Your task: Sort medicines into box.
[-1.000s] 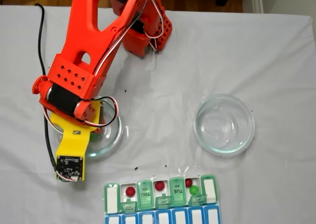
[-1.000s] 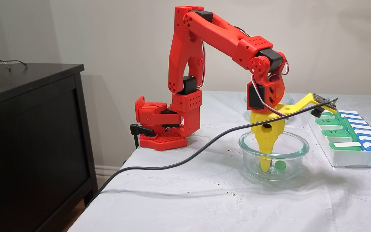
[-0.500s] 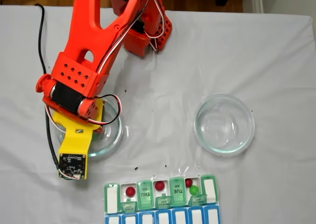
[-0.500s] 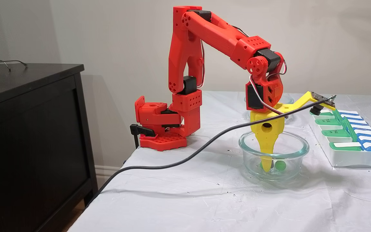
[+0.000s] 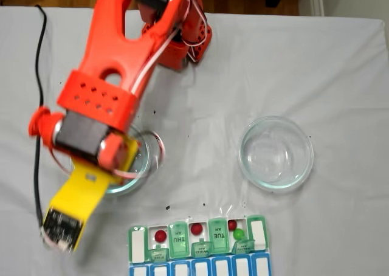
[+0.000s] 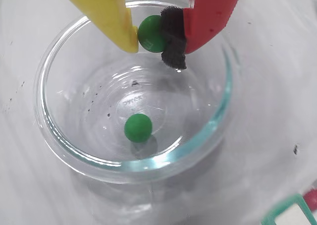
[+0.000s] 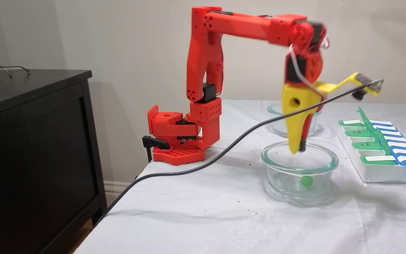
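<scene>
Tool [image 6: 153,36] clamped on one green pill [image 6: 150,33], pinched between the yellow finger [image 6: 111,14] and the black-padded red finger [image 6: 205,14]. In a fixed view the tool tip [image 7: 299,150] sits at rim height over the near glass dish [image 7: 300,158]. Second green pill [image 6: 137,127] lies on that dish's floor, directly below the tool. Pill box [image 5: 197,242] is near the dish, on the tabletop [image 5: 213,87]; open compartments hold three dark red pills [image 5: 160,235] and one green pill [image 5: 238,233]. Second glass dish [image 5: 276,154] sits well apart from the first.
</scene>
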